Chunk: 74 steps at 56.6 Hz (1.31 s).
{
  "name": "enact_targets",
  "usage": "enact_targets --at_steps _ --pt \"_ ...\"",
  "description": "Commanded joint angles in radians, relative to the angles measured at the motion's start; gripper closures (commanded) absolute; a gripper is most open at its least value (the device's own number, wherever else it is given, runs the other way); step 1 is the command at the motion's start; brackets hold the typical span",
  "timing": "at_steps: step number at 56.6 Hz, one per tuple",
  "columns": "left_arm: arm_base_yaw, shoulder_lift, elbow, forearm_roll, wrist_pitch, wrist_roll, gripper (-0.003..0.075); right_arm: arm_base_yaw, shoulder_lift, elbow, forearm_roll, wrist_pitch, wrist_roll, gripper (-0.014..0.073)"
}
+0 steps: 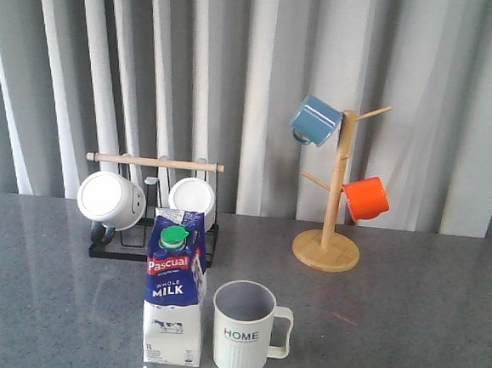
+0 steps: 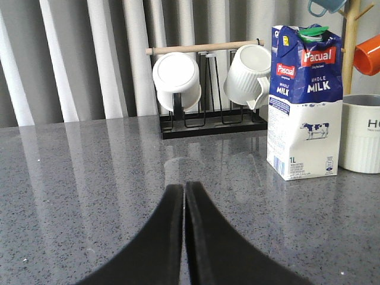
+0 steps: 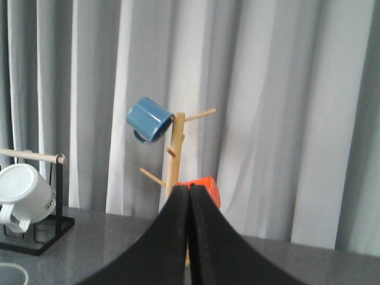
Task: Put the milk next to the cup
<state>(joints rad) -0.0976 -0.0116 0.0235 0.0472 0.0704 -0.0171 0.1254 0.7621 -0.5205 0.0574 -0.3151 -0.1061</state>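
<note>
— Where's the milk (image 1: 175, 293)?
— Upright on the grey counter (image 1: 405, 333), just beside the cup (image 1: 243, 329), at its nine o'clock.
— And the jaws?
— Left gripper (image 2: 184, 196) and right gripper (image 3: 190, 199) both pressed together, holding nothing.

1. Pale grey-white pleated curtain (image 1: 262, 83) hung across the whole back, vertical folds, soft even light on it.
2. Dark grey speckled tabletop (image 1: 405, 333) was glossy and reflected the curtain folds as pale streaks.
3. Black wire mug rack (image 1: 151, 249) with wooden top bar sat at 10 o'clock.
4. Wooden mug tree (image 1: 332, 233) stood at 2 o'clock.
</note>
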Motion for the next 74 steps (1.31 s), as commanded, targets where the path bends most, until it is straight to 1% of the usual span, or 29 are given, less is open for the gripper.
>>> enact_targets --at_steps 1,6,8,23,39,44,48,53,66,74 --pt "-0.006 -0.013 -0.021 -0.010 -0.070 -0.002 0.0727 -0.039 -0.069 0.062 -0.073 -0.056 0.051 0.0602" --pt "-0.006 -0.013 -0.021 -0.010 -0.070 -0.002 0.0727 -0.055 -0.150 0.141 -0.183 -0.041 0.064 0.0602" --pt "-0.006 -0.013 -0.021 -0.010 -0.070 -0.002 0.0727 -0.062 -0.183 0.167 -0.195 -0.031 0.072 0.0602" --pt "-0.006 -0.013 -0.021 -0.010 -0.070 -0.002 0.0727 -0.152 -0.447 0.353 -0.192 0.070 0.182 0.0602" --pt "-0.006 -0.013 -0.021 -0.010 -0.070 -0.002 0.0727 -0.152 -0.646 0.512 -0.194 0.119 0.270 0.0602" --pt "-0.006 -0.013 -0.021 -0.010 -0.070 -0.002 0.0727 -0.152 -0.683 0.557 -0.193 0.122 0.277 0.0602" --pt "-0.006 -0.013 -0.021 -0.010 -0.070 -0.002 0.0727 -0.152 -0.714 0.558 -0.194 0.177 0.277 0.0602" --pt "-0.006 -0.013 -0.021 -0.010 -0.070 -0.002 0.0727 -0.152 -0.734 0.558 -0.199 0.207 0.277 0.0602" --pt "-0.006 -0.013 -0.021 -0.010 -0.070 -0.002 0.0727 -0.152 -0.769 0.558 -0.201 0.250 0.277 0.0602" --pt "-0.006 -0.013 -0.021 -0.010 -0.070 -0.002 0.0727 -0.152 -0.773 0.558 -0.220 0.253 0.277 0.0602"
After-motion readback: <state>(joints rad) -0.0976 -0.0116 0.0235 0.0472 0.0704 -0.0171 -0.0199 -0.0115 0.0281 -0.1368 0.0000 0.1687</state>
